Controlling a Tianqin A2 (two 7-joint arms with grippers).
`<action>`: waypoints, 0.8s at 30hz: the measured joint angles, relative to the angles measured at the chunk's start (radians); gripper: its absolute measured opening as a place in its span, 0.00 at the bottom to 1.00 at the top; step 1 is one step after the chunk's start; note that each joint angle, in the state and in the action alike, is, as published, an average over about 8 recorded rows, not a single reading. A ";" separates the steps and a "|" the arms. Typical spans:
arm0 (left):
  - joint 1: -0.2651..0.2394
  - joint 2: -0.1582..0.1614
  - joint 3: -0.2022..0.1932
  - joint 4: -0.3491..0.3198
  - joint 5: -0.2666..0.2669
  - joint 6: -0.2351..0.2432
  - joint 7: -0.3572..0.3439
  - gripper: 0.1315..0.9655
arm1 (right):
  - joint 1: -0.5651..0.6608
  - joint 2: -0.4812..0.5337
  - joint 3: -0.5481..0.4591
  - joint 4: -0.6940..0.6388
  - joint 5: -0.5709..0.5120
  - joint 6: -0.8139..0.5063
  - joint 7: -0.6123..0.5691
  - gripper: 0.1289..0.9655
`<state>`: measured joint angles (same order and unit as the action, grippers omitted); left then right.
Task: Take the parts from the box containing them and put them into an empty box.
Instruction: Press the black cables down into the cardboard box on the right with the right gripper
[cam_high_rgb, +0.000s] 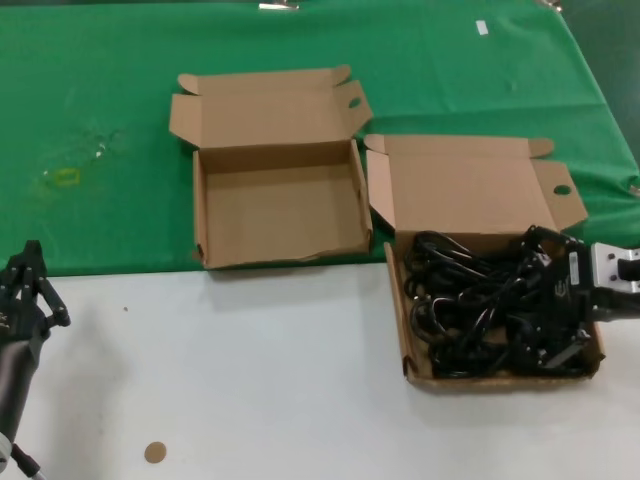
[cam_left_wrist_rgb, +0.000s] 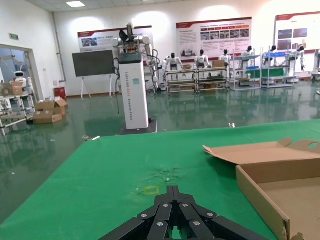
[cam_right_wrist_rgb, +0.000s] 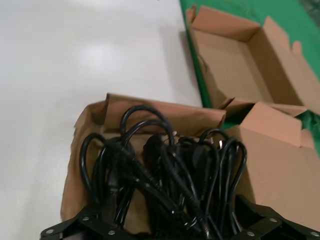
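The black power cords (cam_high_rgb: 470, 310) lie in a tangled heap in the right box (cam_high_rgb: 397, 300), whose lid with a small round hole stands open behind. They also show in the right wrist view (cam_right_wrist_rgb: 170, 170). My right gripper (cam_high_rgb: 535, 300) is open, low in that box at its right side, with its jaws spread around the cords (cam_right_wrist_rgb: 172, 232). The empty box (cam_high_rgb: 280, 210) with a ragged front edge lies open to the left on the green cloth; it also shows in the right wrist view (cam_right_wrist_rgb: 235, 65). My left gripper (cam_high_rgb: 30, 255) is shut and parked at the lower left (cam_left_wrist_rgb: 173, 189).
A green cloth (cam_high_rgb: 100, 100) covers the far half of the table; the near half is white (cam_high_rgb: 250, 380). A small brown disc (cam_high_rgb: 154, 452) lies near the front edge. A yellow mark (cam_high_rgb: 65, 178) sits on the cloth at far left.
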<state>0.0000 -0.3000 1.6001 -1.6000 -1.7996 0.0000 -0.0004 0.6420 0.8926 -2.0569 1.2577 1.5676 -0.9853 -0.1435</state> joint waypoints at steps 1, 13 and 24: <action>0.000 0.000 0.000 0.000 0.000 0.000 0.000 0.01 | 0.006 -0.003 -0.002 -0.005 -0.008 -0.010 -0.001 0.91; 0.000 0.000 0.000 0.000 0.000 0.000 0.000 0.01 | 0.044 -0.030 0.001 -0.043 -0.067 -0.070 -0.004 0.66; 0.000 0.000 0.000 0.000 0.000 0.000 0.000 0.01 | 0.054 -0.047 0.021 -0.069 -0.086 -0.074 -0.016 0.44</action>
<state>0.0000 -0.3000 1.6001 -1.6000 -1.7996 0.0000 -0.0004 0.6957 0.8458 -2.0361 1.1889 1.4812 -1.0591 -0.1598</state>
